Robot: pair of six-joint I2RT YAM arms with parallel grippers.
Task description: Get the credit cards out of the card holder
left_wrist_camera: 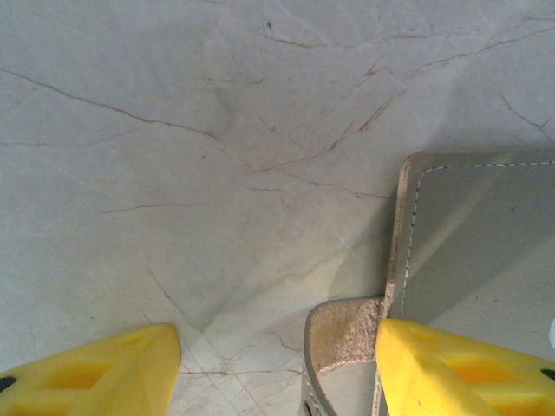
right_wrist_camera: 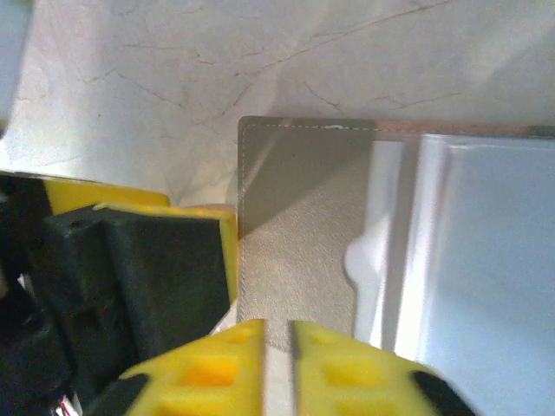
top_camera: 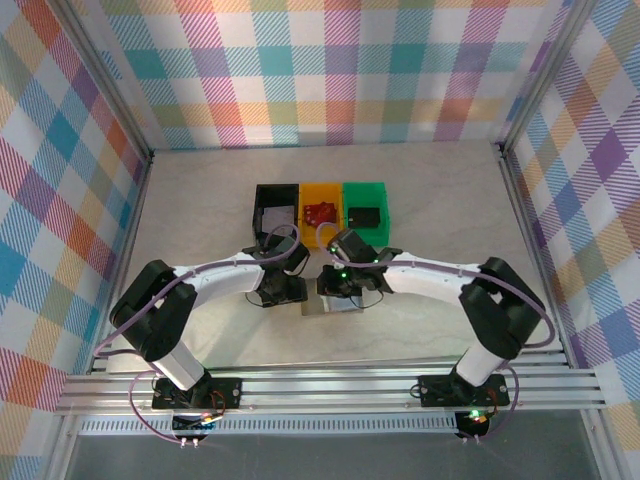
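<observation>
The grey card holder lies open on the table between both grippers. Its stitched panel fills the right of the left wrist view, with a suede tab sticking out. My left gripper is open; the tab lies between its fingers, against the right one. In the right wrist view the holder carries a pale grey-teal plastic sleeve on its right panel. My right gripper hovers at the holder's near edge, fingers a narrow slit apart with nothing between them.
Three bins stand in a row behind the grippers: black, yellow with a small red thing inside, green with a dark thing inside. Bare marble table lies left and right. Checked walls enclose the table.
</observation>
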